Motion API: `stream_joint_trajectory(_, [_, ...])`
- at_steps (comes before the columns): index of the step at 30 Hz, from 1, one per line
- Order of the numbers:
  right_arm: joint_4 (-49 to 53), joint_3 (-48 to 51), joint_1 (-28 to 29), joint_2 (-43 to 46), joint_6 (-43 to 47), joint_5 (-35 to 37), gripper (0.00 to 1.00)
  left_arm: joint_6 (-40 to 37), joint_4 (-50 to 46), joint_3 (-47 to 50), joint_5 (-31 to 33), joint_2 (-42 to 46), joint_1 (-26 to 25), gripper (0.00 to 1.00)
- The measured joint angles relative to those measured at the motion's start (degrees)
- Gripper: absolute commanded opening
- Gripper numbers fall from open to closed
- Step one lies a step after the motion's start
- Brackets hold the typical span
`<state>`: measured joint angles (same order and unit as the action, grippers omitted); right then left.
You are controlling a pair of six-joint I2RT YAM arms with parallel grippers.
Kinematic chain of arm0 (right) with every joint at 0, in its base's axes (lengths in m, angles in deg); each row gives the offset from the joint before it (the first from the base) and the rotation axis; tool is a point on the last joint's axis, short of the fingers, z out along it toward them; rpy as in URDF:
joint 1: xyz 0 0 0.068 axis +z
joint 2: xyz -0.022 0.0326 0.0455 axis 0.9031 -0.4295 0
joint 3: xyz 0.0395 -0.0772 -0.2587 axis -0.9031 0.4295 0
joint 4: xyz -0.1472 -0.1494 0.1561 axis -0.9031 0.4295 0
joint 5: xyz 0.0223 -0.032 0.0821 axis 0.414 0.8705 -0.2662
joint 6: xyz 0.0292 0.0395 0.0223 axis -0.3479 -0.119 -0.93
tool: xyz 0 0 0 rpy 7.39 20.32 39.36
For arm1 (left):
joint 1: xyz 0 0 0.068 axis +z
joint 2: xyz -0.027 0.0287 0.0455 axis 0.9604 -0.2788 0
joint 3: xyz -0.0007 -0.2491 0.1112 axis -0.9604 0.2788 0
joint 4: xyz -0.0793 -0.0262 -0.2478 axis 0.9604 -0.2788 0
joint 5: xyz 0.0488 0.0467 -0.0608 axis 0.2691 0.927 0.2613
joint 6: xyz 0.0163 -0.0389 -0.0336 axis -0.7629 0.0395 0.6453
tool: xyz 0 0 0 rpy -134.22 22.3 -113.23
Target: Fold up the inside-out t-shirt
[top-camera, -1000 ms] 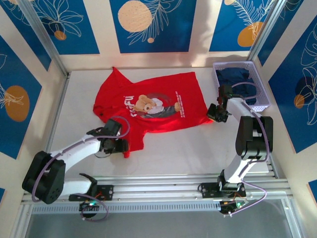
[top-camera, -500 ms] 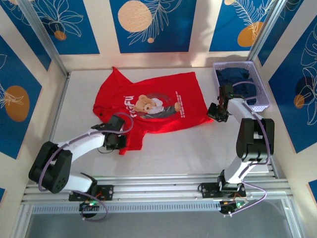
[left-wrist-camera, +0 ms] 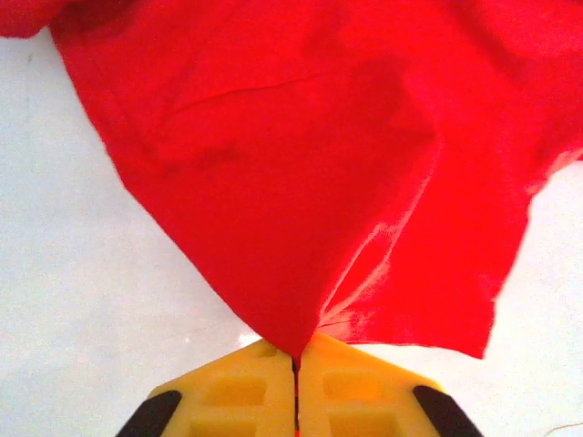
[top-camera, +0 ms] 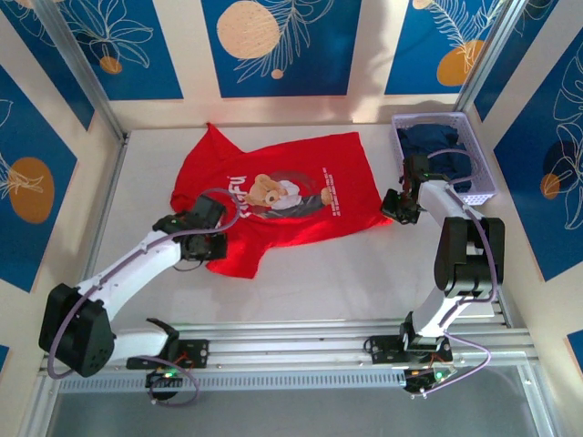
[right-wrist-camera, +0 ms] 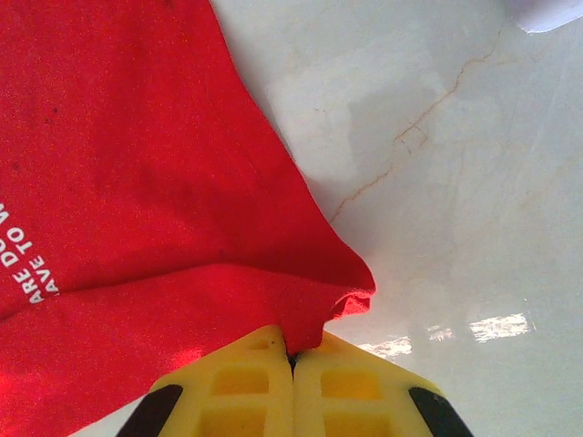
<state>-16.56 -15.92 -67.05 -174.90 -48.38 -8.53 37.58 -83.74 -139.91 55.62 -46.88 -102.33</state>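
- T-shirt (top-camera: 301, 214) is being lifted by the left hand (left-wrist-camera: 294, 362), now pinching its near-left flap.
- Right hand (right-wrist-camera: 292, 353) is still gripping its right corner.

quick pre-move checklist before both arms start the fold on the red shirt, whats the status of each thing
1. left gripper pinching t-shirt edge: ok, jaws closed on cloth.
2. right gripper pinching the shirt's corner: ok, jaws closed on cloth.
3. Cloth lying flat: not ok, creases fan out from the left grip.
4. Teddy-bear print facing up: ok.
5. Shirt apart from basket holding navy garment: ok.
6. Seams inside or out: inside.
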Motion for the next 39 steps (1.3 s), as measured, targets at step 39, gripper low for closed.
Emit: stream_joint_trajectory(39, [0.0,0.0,1.0,0.0,0.7,-1.2,0.00,4.9,1.4,10.6,-0.9,-3.2,-13.0,0.53])
